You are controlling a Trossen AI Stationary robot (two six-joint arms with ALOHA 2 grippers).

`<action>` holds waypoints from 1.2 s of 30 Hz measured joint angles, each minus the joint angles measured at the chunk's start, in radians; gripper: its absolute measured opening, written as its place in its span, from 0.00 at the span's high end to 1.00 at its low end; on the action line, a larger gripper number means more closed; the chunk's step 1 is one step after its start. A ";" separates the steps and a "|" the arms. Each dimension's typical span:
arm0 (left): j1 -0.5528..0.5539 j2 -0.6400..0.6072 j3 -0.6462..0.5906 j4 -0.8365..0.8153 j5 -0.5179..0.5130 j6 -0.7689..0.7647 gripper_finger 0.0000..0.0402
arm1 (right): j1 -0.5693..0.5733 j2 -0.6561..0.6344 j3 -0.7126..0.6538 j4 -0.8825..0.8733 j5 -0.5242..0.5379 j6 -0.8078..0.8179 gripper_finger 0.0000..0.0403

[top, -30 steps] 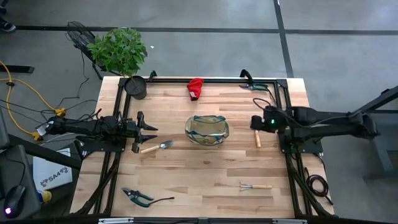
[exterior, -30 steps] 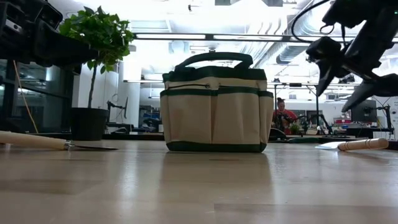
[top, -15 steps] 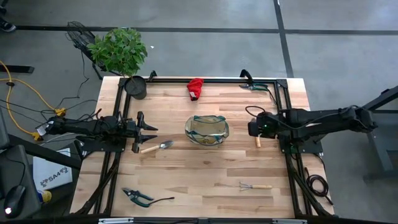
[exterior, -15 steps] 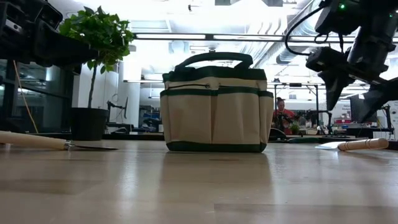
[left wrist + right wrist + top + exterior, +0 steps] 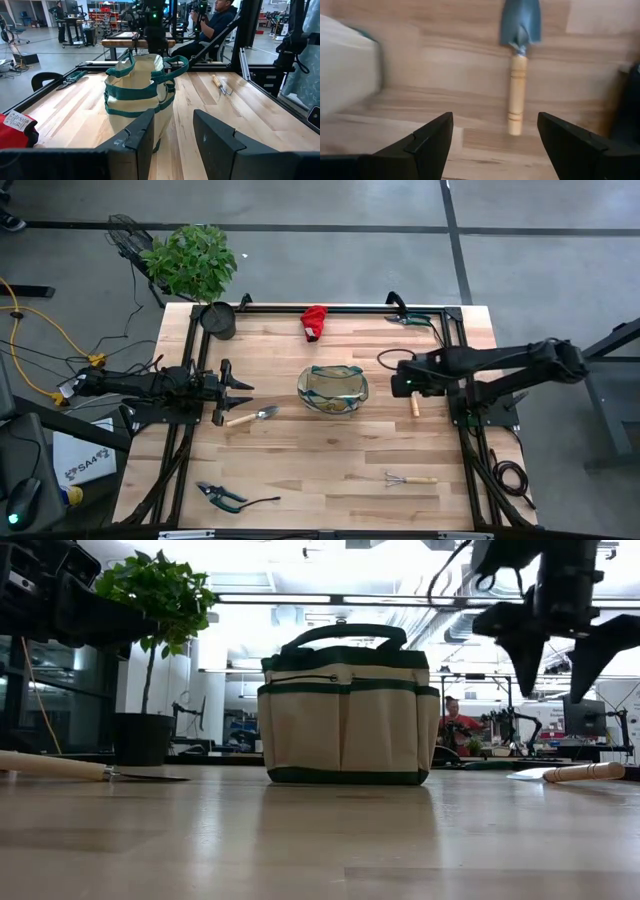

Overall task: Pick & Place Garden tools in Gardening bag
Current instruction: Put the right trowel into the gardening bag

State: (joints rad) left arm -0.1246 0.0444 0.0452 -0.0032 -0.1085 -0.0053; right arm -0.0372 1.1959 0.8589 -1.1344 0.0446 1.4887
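The tan gardening bag [image 5: 333, 389] with green trim stands upright mid-table, mouth up; it also shows in the low view [image 5: 345, 710]. My right gripper [image 5: 400, 384] is open and empty, pointing down over a wooden-handled, blue-bladed tool [image 5: 518, 90] lying flat on the table [image 5: 414, 402]. My left gripper [image 5: 243, 394] is open and empty, level, just beyond the silver trowel [image 5: 252, 417]. A red glove [image 5: 314, 322], a mini rake [image 5: 410, 479] and green-black pruners [image 5: 222, 497] lie flat on the table.
A black pot [image 5: 220, 320] with a leafy plant stands at the far left corner. A second pair of green pruners [image 5: 410, 318] lies at the far right. Black frame rails [image 5: 455, 350] run along the table's sides. A person sits in the room beyond [image 5: 215, 20].
My right gripper has gone toward the table's left, toward the bag, and has turned so that its open fingers point straight down. Nothing else has moved.
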 joint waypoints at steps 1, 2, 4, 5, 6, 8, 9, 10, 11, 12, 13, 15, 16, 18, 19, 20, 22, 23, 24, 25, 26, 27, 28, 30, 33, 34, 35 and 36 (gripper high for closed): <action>0.000 0.000 0.000 0.000 0.000 0.000 0.67 | 0.000 0.025 0.003 -0.014 -0.013 0.000 0.30; 0.000 0.000 0.000 0.000 0.000 0.000 0.67 | 0.000 0.049 0.004 -0.023 -0.024 0.000 0.30; 0.000 0.000 0.000 0.000 0.000 0.000 0.67 | 0.000 0.091 0.004 -0.033 -0.033 0.000 0.30; 0.000 0.000 0.000 0.000 0.000 0.000 0.67 | 0.000 0.110 0.004 -0.032 -0.036 0.000 0.30; 0.000 0.000 0.000 0.000 0.000 0.000 0.67 | 0.000 0.127 0.004 -0.031 -0.042 0.000 0.30; 0.000 0.000 0.000 0.000 0.000 0.000 0.67 | 0.000 0.158 0.004 -0.030 -0.052 0.000 0.30; 0.000 0.000 0.000 0.000 0.000 0.000 0.67 | 0.000 0.169 0.004 -0.030 -0.054 0.000 0.30; 0.000 0.000 0.000 0.000 0.000 0.000 0.67 | 0.000 0.180 0.004 -0.030 -0.054 0.000 0.30; 0.000 0.000 0.000 0.000 0.000 0.000 0.67 | 0.000 0.188 0.004 -0.030 -0.054 0.000 0.30; 0.000 0.000 0.000 0.000 0.000 0.000 0.67 | 0.000 0.194 0.004 -0.030 -0.055 0.000 0.30; 0.000 0.000 0.000 0.000 0.000 0.000 0.67 | 0.000 0.200 0.004 -0.030 -0.055 0.000 0.30; 0.000 0.000 0.000 0.000 0.000 0.000 0.67 | 0.000 0.202 0.004 -0.030 -0.055 -0.004 0.30; 0.000 0.000 0.000 0.000 0.000 0.000 0.67 | 0.000 0.202 0.004 -0.029 -0.054 -0.009 0.30; 0.000 0.000 0.000 0.000 0.000 0.000 0.67 | 0.000 0.202 0.004 -0.029 -0.055 -0.015 0.30; 0.000 0.000 0.000 0.000 0.000 0.000 0.67 | 0.000 0.202 0.004 -0.029 -0.055 -0.016 0.30; 0.000 0.000 0.000 0.000 0.000 0.000 0.67 | 0.000 0.202 0.004 -0.028 -0.055 -0.019 0.30; 0.000 0.000 0.000 0.000 0.000 0.000 0.67 | 0.000 0.202 0.004 -0.024 -0.053 -0.019 0.30; 0.000 0.000 0.000 0.000 0.000 0.000 0.67 | 0.000 0.202 0.004 -0.020 -0.050 -0.019 0.30; 0.000 0.000 0.000 0.000 0.000 0.000 0.67 | 0.000 0.202 0.004 -0.015 -0.047 -0.019 0.30; 0.000 0.000 0.000 0.000 0.000 0.000 0.67 | 0.000 0.202 0.004 -0.012 -0.046 -0.019 0.30; 0.000 0.000 0.000 0.000 0.000 0.000 0.67 | 0.000 0.202 0.004 -0.009 -0.045 -0.019 0.30; 0.000 0.000 0.000 0.000 0.000 0.000 0.67 | 0.000 0.202 0.004 -0.005 -0.042 -0.019 0.30; 0.000 0.000 0.000 0.000 0.000 0.000 0.67 | 0.000 0.202 0.004 -0.002 -0.036 -0.019 0.30; 0.000 0.000 0.000 0.000 0.000 0.000 0.67 | 0.000 0.202 0.004 0.003 -0.026 -0.020 0.30; 0.000 0.000 0.000 0.000 0.000 0.000 0.67 | 0.000 0.202 0.004 0.002 -0.023 -0.019 0.30; 0.000 0.000 0.000 0.000 0.000 0.000 0.67 | 0.000 0.202 0.001 0.004 -0.023 -0.019 0.30; 0.000 0.000 0.000 0.000 0.000 0.000 0.67 | -0.001 0.202 -0.005 0.006 -0.023 -0.019 0.30; 0.000 0.000 0.000 0.000 0.000 0.000 0.67 | -0.002 0.202 -0.014 0.007 -0.023 -0.019 0.30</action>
State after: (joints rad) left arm -0.1246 0.0444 0.0452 -0.0032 -0.1085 -0.0052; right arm -0.0396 1.3979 0.8449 -1.1269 0.0212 1.4693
